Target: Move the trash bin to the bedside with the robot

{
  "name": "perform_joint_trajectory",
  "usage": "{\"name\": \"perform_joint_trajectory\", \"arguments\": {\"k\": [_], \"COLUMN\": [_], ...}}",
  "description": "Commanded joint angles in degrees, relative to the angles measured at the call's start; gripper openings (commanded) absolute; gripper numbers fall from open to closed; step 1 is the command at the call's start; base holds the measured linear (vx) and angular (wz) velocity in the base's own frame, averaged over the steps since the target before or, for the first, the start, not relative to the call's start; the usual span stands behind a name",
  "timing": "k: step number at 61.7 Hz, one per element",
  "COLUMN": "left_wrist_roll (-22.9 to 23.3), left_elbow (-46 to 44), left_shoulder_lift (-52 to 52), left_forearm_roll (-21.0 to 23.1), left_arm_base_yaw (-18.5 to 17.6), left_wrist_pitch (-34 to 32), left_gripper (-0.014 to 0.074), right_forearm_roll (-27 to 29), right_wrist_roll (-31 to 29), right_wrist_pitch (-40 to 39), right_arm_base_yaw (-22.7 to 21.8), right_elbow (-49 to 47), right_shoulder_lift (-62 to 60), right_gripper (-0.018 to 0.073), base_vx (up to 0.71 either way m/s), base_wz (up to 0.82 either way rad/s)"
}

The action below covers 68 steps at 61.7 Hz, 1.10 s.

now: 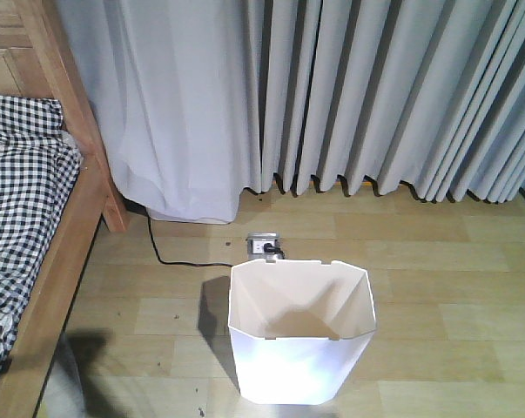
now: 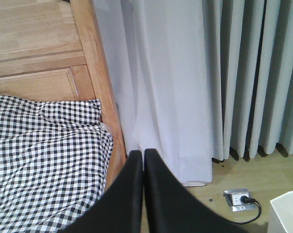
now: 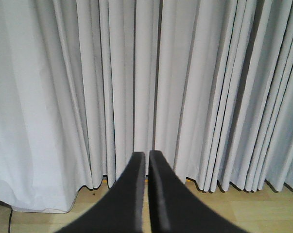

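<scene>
Grey curtains (image 1: 375, 96) hang to the wood floor (image 1: 454, 252), with the bin (image 1: 299, 335) standing low in the middle of the front view, apart from the bed (image 1: 36, 226) along the left edge. Behind it a floor socket (image 1: 262, 246) holds a black cord. Both the left gripper (image 2: 143, 155) and the right gripper (image 3: 146, 156) have their black fingers nearly together, holding nothing.
</scene>
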<state>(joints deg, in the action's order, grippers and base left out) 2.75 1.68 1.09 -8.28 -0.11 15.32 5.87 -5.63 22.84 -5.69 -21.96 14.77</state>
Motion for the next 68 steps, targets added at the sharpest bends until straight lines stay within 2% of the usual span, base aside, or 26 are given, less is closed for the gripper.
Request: {"name": "perform_joint_trajectory", "arguments": {"k": [1, 10, 22, 33, 68], "left_wrist_roll": [0.46, 0.46, 0.46, 0.46, 0.46], "left_elbow": [1.60, 1.60, 1.60, 1.60, 1.60], "left_shoulder_lift": [0.54, 0.54, 0.54, 0.54, 0.54], "left_forearm_roll": [0.24, 0.24, 0.24, 0.24, 0.24], "left_arm_base_yaw": [-0.34, -0.34, -0.34, -0.34, -0.34], "left_wrist_pitch": [-4.23, -4.23, -4.23, -4.23, -4.23], "left_gripper": [-0.0006, -0.0006, -0.0006, -0.0006, -0.0006], "right_forearm_roll": [0.16, -1.49, -8.41, -8.75, -8.94], "right_wrist_roll": [-0.53, -0.25, 2.55, 4.50, 4.76], "right_wrist_pitch": [-4.04, -7.35, -19.75, -27.77, -26.56], "right_arm_base_yaw": [-0.06, 0.65, 5.78, 5.85, 5.85], "right_elbow": [-1.33, 1.65, 15.37, 24.83, 24.60], "right_shoulder_lift": [0.46, -2.05, -10.96, -16.13, -16.13], "right_gripper": [-0.0011, -0.0011, -0.0011, -0.0011, -0.0011], "base_vx": [0.00, 0.00, 0.00, 0.00, 0.00], "base_wz": [0.00, 0.00, 0.00, 0.00, 0.00]}}
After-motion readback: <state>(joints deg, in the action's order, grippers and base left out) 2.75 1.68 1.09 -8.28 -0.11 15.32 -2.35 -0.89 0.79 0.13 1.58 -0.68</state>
